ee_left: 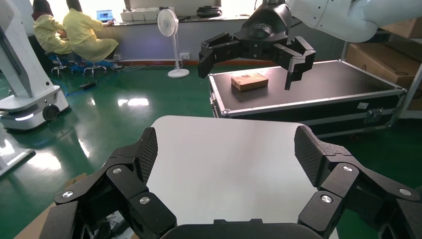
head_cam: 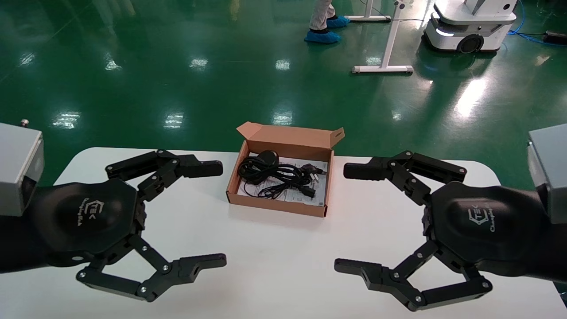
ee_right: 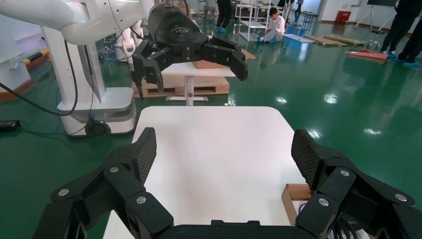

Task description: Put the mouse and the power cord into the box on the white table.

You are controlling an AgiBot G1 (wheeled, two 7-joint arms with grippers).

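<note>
The brown box [head_cam: 274, 204] stands open at the far middle of the white table [head_cam: 283, 270], its flap lid upright. Inside, on the printed sheet, lie the black mouse [head_cam: 267, 156] at the far left corner and the bundled power cord [head_cam: 272, 177], whose plug [head_cam: 312, 173] points right. My left gripper [head_cam: 221, 215] hovers open left of the box, nothing between its fingers. On the box's right my right gripper [head_cam: 341, 218] is open too. The left wrist view shows my left gripper [ee_left: 226, 149] over bare tabletop. From the right wrist, my right gripper [ee_right: 224, 149] appears beside a box corner [ee_right: 293, 196].
Green floor lies beyond the table's far edge. A white mobile robot base [head_cam: 469, 26], a white stand's legs [head_cam: 385, 66] and a person's blue-covered feet [head_cam: 323, 35] are at the back. A black flight case [ee_left: 308, 94] sits off the table's right end.
</note>
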